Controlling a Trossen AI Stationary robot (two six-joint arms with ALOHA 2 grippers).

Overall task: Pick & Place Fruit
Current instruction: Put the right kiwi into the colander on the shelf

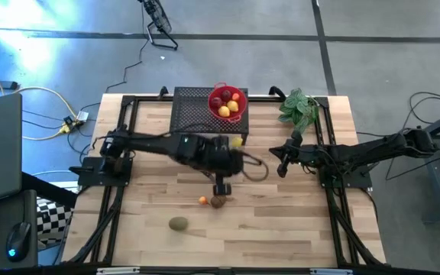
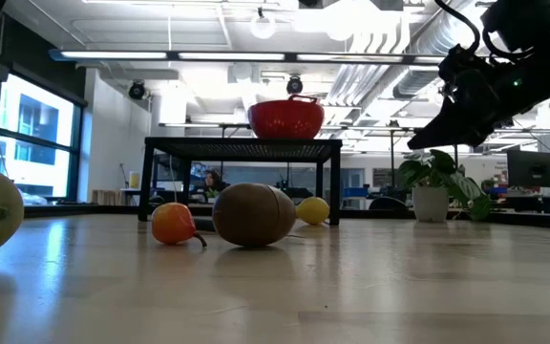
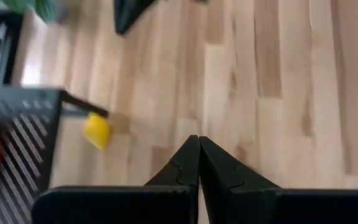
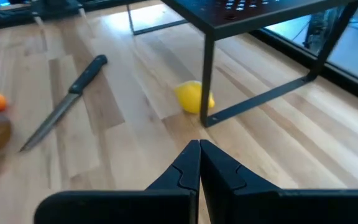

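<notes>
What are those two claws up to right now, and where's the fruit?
Left claw shut, empty, over mid-table. Right claw shut, empty, waiting. Some fruit in red bowl; lemon, kiwi, small orange fruit loose on table. Knife lies nearby.

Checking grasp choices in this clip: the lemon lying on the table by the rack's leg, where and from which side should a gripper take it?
Grip the lemon across its short middle, coming from above. It lies on its side, right beside the rack leg, so the fingers should straddle it along the leg's line, not push toward it. Both grippers, left and right, are shut and empty; the right looks nearer.
</notes>
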